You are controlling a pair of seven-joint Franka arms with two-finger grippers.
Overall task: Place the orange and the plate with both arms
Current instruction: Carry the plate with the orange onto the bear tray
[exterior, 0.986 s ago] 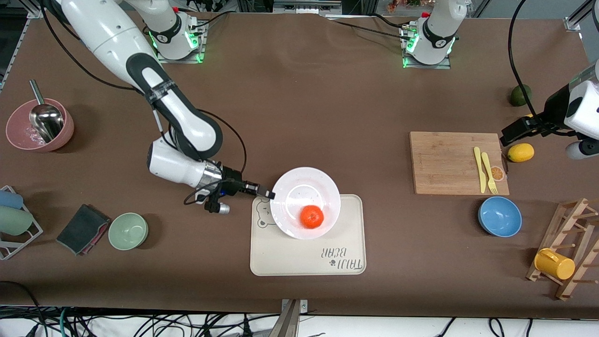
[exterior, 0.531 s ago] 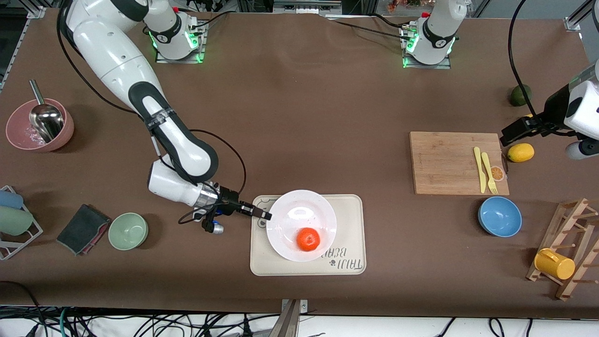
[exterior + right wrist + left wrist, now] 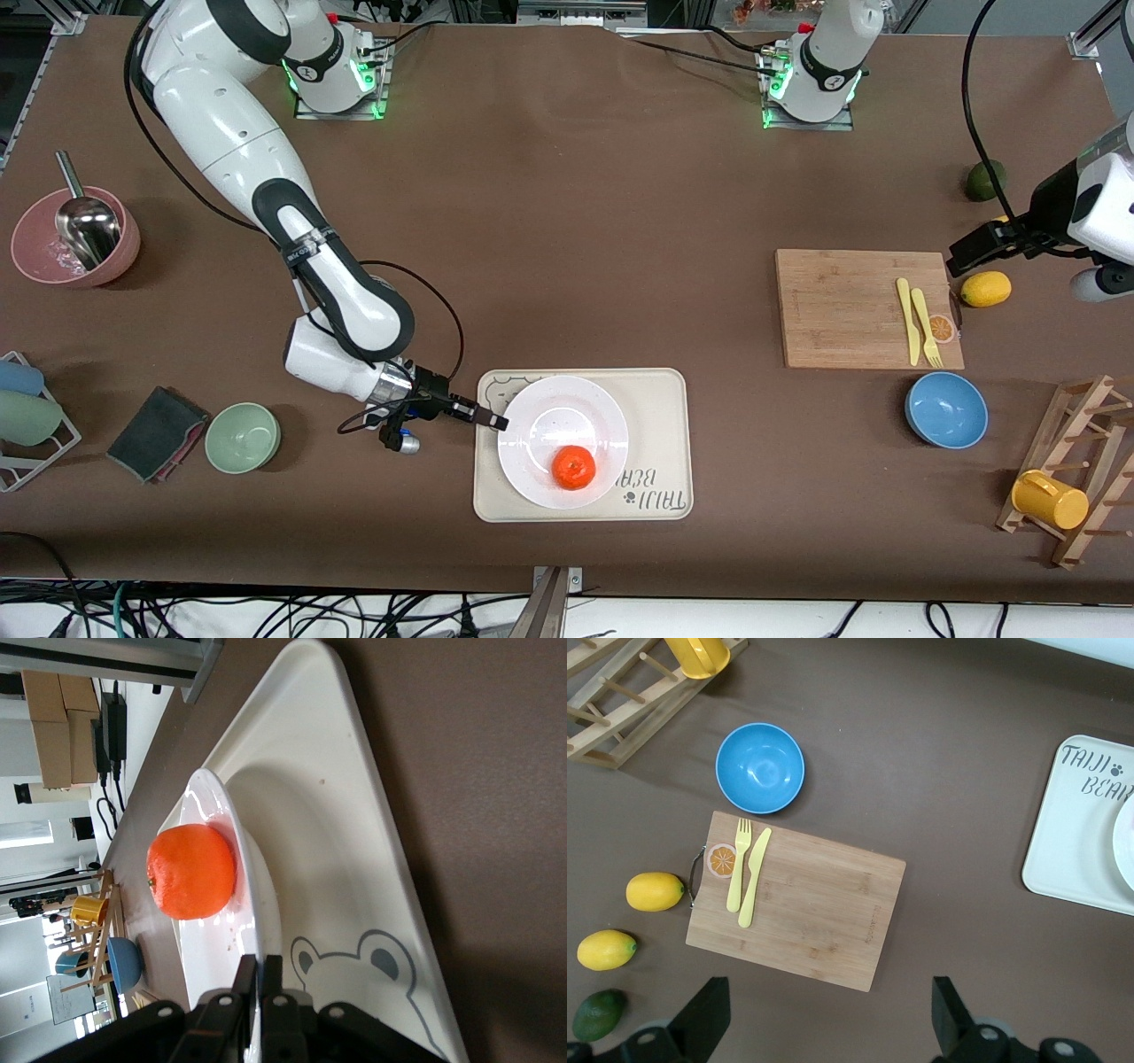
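The white plate sits over the cream bear tray, with the orange on the part of it nearest the front camera. My right gripper is shut on the plate's rim at the end toward the right arm. In the right wrist view the orange rests on the plate, and the gripper pinches the rim over the tray. My left gripper is open and empty, waiting high over the table beside the cutting board.
The cutting board carries a yellow fork and knife. A blue bowl, lemon, avocado and rack with a yellow mug stand at the left arm's end. A green bowl, cloth and pink bowl stand at the right arm's end.
My right gripper has carried the plate with the orange toward the front camera and lower, from the tray's top edge to over the tray. The left arm has not moved.
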